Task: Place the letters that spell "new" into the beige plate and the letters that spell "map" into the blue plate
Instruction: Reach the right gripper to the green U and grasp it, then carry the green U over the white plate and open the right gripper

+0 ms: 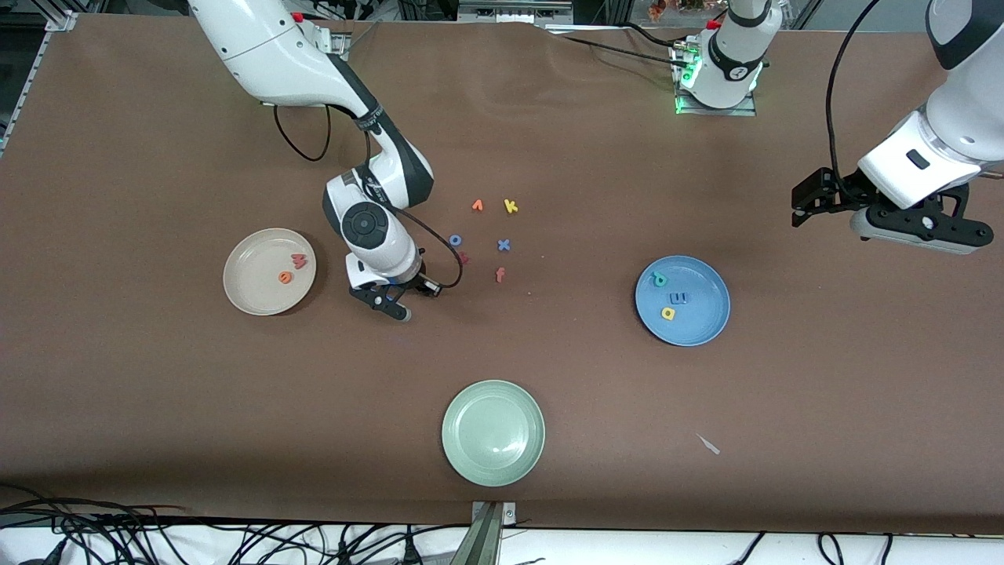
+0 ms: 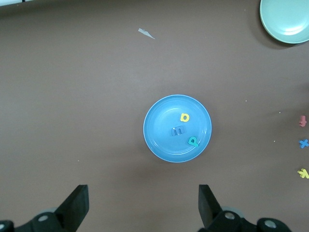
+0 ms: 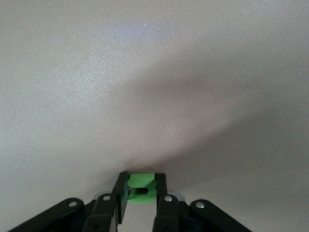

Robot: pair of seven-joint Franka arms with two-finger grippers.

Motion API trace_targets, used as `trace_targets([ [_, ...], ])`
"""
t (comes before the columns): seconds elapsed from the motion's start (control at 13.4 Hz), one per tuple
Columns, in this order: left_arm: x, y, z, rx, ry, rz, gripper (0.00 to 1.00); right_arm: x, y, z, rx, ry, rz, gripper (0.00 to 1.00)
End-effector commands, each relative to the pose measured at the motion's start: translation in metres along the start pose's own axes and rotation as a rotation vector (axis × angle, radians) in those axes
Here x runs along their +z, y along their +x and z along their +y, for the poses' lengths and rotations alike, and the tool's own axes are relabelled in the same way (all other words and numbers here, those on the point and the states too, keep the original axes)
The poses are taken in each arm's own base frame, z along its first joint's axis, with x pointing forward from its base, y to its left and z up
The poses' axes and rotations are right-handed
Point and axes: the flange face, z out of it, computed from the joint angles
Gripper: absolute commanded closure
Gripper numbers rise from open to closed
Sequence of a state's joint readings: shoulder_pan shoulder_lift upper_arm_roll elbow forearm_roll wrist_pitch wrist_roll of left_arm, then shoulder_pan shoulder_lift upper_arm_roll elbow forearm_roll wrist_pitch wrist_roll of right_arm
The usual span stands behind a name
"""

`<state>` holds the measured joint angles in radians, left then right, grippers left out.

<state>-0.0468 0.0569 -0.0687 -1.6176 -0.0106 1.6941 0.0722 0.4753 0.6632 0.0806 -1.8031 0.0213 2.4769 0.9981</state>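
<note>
My right gripper is low at the table, between the beige plate and the loose letters. It is shut on the green n, which sits between the fingertips in the right wrist view and is hidden in the front view. The beige plate holds the orange e and the pink w. In the blue plate lie the teal p, the blue m and the yellow a. My left gripper waits open and empty above the left arm's end of the table.
A pale green plate lies near the front edge. Loose letters lie mid-table: orange v, yellow k, blue o, blue x, a dark red letter, a salmon f. A white scrap lies beside the green plate.
</note>
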Motion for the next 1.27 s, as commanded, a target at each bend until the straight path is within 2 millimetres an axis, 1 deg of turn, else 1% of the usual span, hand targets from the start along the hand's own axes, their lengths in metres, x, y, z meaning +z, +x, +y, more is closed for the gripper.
trace_targets([
  [0.0, -0.002, 0.003, -0.002, 0.006, -0.009, -0.003, 0.00, -0.012, 0.010, -0.002, -0.031, -0.031, -0.018, 0.91],
  [0.07, -0.001, 0.003, -0.002, 0.006, -0.009, -0.005, 0.00, -0.027, 0.015, -0.002, -0.067, -0.049, -0.030, 0.91],
  [0.15, -0.001, 0.003, -0.002, 0.006, -0.009, -0.005, 0.00, -0.041, 0.030, 0.008, -0.096, -0.075, -0.040, 0.93],
  [0.3, -0.002, 0.003, -0.002, 0.006, -0.009, -0.003, 0.00, -0.062, 0.053, 0.033, -0.192, -0.130, -0.065, 0.94],
  [0.45, -0.003, 0.003, -0.003, 0.008, -0.009, -0.002, 0.00, -0.076, 0.072, 0.061, -0.275, -0.179, -0.100, 0.94],
  [0.6, -0.004, 0.003, -0.004, 0.006, -0.009, 0.000, 0.00, -0.084, 0.095, 0.096, -0.324, -0.244, -0.160, 0.94],
  [0.82, -0.005, 0.002, -0.003, 0.006, -0.008, 0.001, 0.00, -0.089, 0.131, 0.148, -0.375, -0.299, -0.221, 0.94],
  [0.9, -0.005, 0.003, -0.004, 0.006, -0.007, 0.003, 0.00, -0.083, 0.142, 0.169, -0.381, -0.314, -0.239, 0.93],
  [0.97, -0.005, 0.003, -0.003, 0.006, -0.008, 0.003, 0.00, -0.075, 0.153, 0.184, -0.382, -0.316, -0.246, 0.93],
  [1.05, -0.005, 0.003, -0.003, 0.006, -0.008, 0.003, 0.00, -0.070, 0.166, 0.202, -0.366, -0.313, -0.255, 0.89],
  [1.12, -0.006, 0.003, -0.003, 0.008, -0.007, 0.004, 0.00, -0.067, 0.173, 0.211, -0.360, -0.306, -0.258, 0.58],
  [1.2, -0.006, 0.003, -0.003, 0.008, -0.005, 0.005, 0.00, -0.068, 0.175, 0.212, -0.356, -0.302, -0.256, 0.10],
])
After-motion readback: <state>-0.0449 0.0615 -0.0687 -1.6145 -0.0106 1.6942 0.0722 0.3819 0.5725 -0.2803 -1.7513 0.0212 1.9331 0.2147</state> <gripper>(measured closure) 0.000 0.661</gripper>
